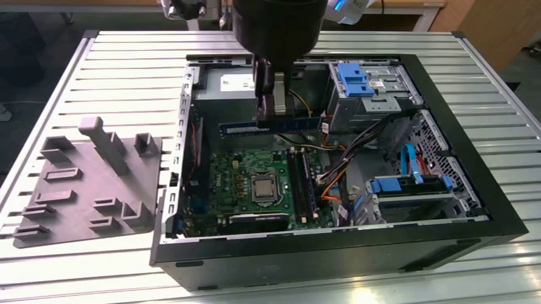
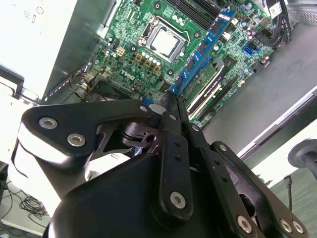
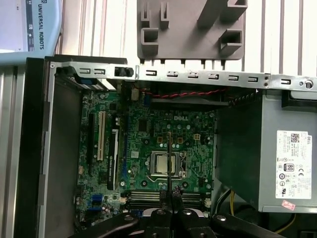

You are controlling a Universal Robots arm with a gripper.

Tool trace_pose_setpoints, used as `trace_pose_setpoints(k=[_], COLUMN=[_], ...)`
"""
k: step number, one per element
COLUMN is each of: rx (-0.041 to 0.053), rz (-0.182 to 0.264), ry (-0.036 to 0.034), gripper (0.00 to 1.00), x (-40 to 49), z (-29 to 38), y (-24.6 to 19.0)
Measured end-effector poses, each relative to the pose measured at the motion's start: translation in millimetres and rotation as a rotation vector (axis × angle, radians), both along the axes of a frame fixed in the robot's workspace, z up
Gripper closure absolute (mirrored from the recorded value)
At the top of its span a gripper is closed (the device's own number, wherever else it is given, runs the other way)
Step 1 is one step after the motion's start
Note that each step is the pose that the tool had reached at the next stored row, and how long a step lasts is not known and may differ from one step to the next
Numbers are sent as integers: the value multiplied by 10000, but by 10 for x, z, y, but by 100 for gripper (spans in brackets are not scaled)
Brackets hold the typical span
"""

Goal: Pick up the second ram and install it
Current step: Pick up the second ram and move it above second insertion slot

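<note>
The second ram [image 1: 241, 128] is a long blue stick with black chips, held level above the open computer case. My gripper [image 1: 272, 120] is shut on its middle, well above the motherboard [image 1: 245, 177]. In the second wrist view the stick [image 2: 205, 44] runs out from between the fingertips of the gripper [image 2: 173, 99], over the long black sockets [image 2: 218, 96]. In the first wrist view the ram [image 3: 169, 148] is edge-on, a thin line above the gripper [image 3: 171, 196], crossing the processor socket [image 3: 166, 163].
A grey moulded tray [image 1: 85, 183] with upright posts lies outside the case, on the exterior view's left. Inside the case are the power supply [image 1: 228, 82], blue drive brackets [image 1: 355, 79] and orange cables [image 1: 334, 180]. A green board [image 2: 205, 84] appears seated in one socket.
</note>
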State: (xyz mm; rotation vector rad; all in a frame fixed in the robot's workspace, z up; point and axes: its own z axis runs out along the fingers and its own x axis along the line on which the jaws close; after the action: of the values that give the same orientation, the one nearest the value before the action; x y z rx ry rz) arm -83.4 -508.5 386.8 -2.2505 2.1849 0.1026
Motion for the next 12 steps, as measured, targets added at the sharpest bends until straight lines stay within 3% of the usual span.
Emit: trace_pose_setpoints(k=[12], rx=[1], rz=[-1], ry=[0], gripper=[88], x=[4], z=[-32], y=[0])
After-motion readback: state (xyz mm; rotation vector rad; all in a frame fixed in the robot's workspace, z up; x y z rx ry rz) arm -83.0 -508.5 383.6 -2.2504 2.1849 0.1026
